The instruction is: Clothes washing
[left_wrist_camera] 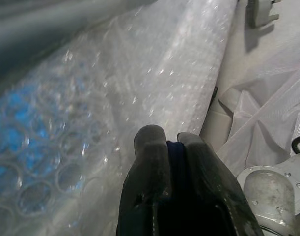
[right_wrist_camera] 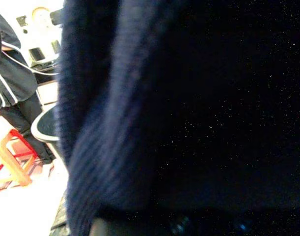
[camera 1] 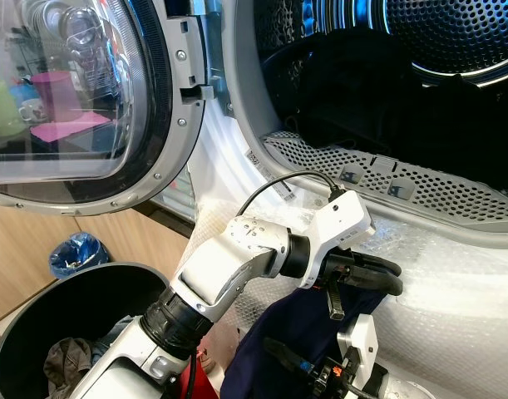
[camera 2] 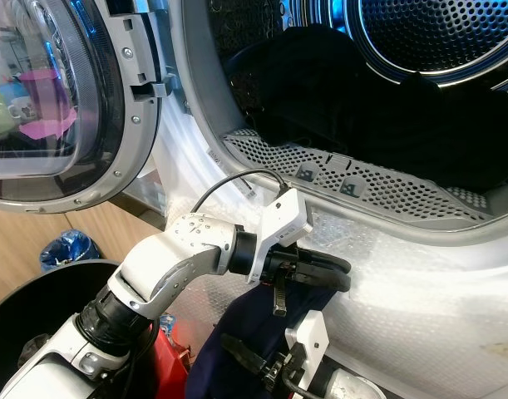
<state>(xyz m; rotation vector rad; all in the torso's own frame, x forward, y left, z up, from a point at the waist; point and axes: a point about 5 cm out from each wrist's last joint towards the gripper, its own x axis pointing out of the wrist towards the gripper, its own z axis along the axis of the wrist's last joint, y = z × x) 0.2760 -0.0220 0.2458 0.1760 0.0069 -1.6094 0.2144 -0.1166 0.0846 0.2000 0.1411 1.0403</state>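
left gripper | fingers pinch navy garment between them

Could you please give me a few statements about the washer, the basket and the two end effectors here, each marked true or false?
1. The washer door stands open. True.
2. The left end effector is shut on the navy garment. True.
3. The drum holds no laundry. False: dark clothes lie inside.
4. The black basket holds no clothes. False: some clothes lie in it.
5. Bubble wrap covers the washer front. True.
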